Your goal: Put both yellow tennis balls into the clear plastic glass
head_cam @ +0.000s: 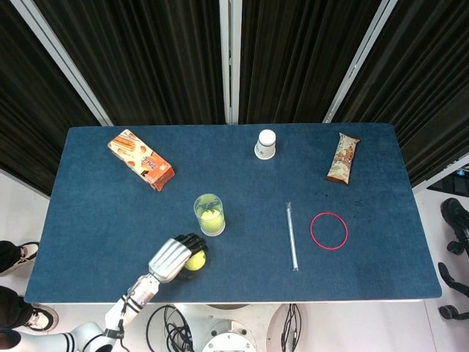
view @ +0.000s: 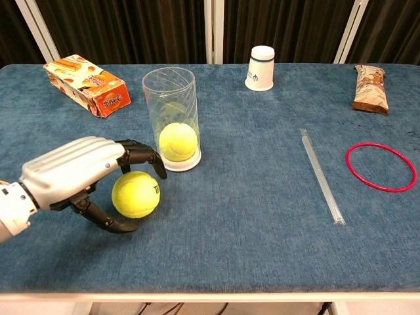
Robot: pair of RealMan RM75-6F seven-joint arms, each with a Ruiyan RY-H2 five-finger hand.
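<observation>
One yellow tennis ball point(view: 136, 194) lies on the blue table point(view: 249, 223) in front of the clear plastic glass point(view: 172, 111). The glass stands upright with the other tennis ball point(view: 178, 142) at its bottom. My left hand point(view: 79, 176) is cupped around the loose ball, fingers arched over its top and thumb curled under its near side; the ball still rests on the cloth. The head view shows the same hand point(head_cam: 173, 257) covering the ball point(head_cam: 195, 261) from the left, just below the glass point(head_cam: 209, 214). Only a dark bit of my right hand point(head_cam: 459, 214) shows, off the table's right edge.
An orange snack box point(view: 86, 85) lies at the back left. A white paper cup point(view: 261, 67) stands upside down at the back centre, with a snack bar point(view: 369, 88) at the back right. A clear straw point(view: 320, 174) and a red ring point(view: 381, 167) lie to the right.
</observation>
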